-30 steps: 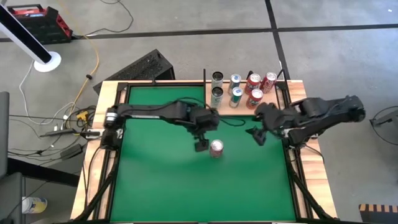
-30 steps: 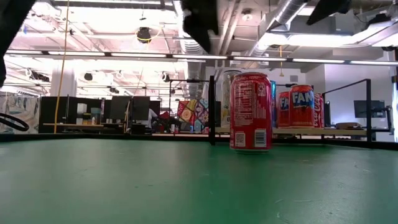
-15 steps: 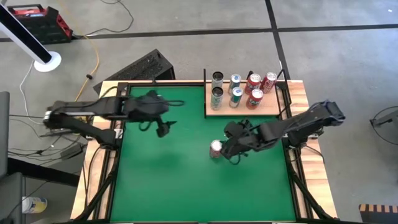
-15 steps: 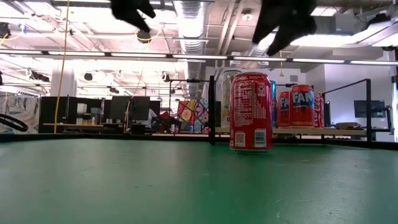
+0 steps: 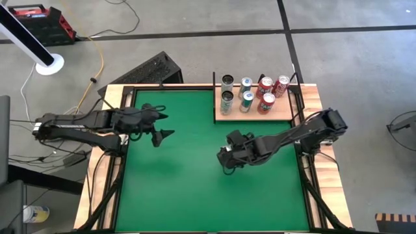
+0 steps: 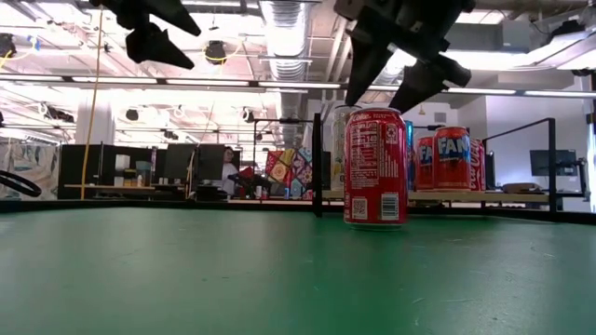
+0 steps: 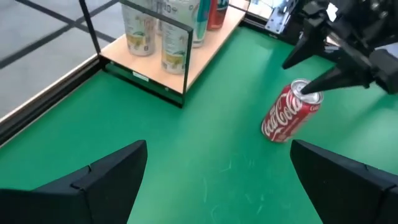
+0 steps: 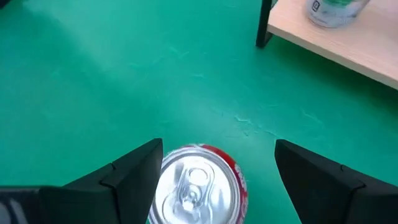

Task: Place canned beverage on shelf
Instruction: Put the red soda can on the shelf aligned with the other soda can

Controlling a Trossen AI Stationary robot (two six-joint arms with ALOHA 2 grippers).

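a single red cola can (image 6: 375, 167) stands upright on the green felt surface (image 5: 175, 188), well apart from the shelf (image 5: 283, 112), a pale wood panel with thin black rods where seven more cans (image 5: 249, 93) already sit: two silver, two with teal labels, three red. the right gripper (image 5: 227, 156) hangs directly over the lone can, jaws apart, one finger on either side of its silver top without touching it. from above the arm hides the can entirely; the low view and the right wrist view show it plainly, pull-tab lid and white lettering on red. the left gripper (image 5: 158, 127) waits near the table's left edge, jaws spread wide and empty.
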